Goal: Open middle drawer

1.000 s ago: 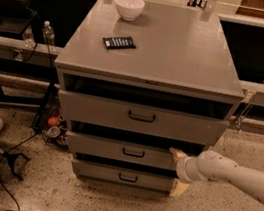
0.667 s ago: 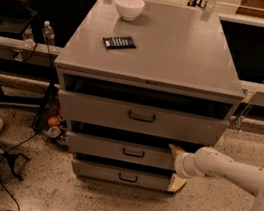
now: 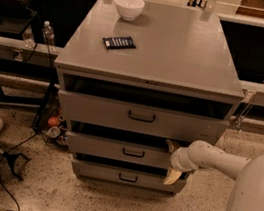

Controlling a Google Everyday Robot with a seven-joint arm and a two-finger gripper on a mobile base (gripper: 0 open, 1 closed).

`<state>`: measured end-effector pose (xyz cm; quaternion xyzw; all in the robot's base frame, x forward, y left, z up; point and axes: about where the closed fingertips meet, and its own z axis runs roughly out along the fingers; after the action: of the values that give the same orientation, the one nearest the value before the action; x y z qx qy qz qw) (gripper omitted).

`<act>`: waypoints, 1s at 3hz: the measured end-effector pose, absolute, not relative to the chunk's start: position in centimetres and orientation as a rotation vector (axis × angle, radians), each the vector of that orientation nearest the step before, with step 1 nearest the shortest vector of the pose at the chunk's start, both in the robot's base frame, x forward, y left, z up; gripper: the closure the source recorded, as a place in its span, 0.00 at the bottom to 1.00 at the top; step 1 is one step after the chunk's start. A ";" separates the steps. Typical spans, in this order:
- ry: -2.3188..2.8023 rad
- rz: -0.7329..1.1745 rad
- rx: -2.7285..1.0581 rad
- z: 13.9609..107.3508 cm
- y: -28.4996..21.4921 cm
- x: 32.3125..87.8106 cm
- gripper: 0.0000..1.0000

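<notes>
the middle drawer [image 3: 99,147] sits in the grey cabinet [image 3: 156,56] between the top drawer [image 3: 95,110] and the bottom drawer [image 3: 95,171], its long front running side to side across the view and facing the camera, so the way out is straight toward the viewer. a dark strip shows above its front, so i judge it barely out at most, and the opening is not yet done. the gripper [image 3: 171,160] is at the far picture-right end of that front, reaching in from the right on the white arm [image 3: 218,161]. its two yellowish fingers [image 3: 170,145] stand well apart, one up at the front's top edge and one down near its bottom edge, so it reads as spread wide around the drawer's end and not clamped; whether either finger touches the metal i cannot tell. the small dark handle [image 3: 133,152] lies at the middle of the front, well apart from the gripper, toward picture-left and at about the same height. so the coming move turns on this: either shift sideways along the front to the handle, or hook the end where it is and pull toward the camera, where an off-centre pull may skew the drawer in its slides
</notes>
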<state>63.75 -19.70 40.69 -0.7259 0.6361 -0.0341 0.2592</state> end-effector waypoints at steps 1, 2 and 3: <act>1.739 -0.070 -1.970 39.5 -19.4 64.1 0.19; 1.737 -0.058 -1.982 39.5 -19.4 62.9 0.43; 1.720 -0.049 -1.998 40.9 -19.9 59.9 0.65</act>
<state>59.86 -19.93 40.92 -0.7338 0.6316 -0.0181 0.2497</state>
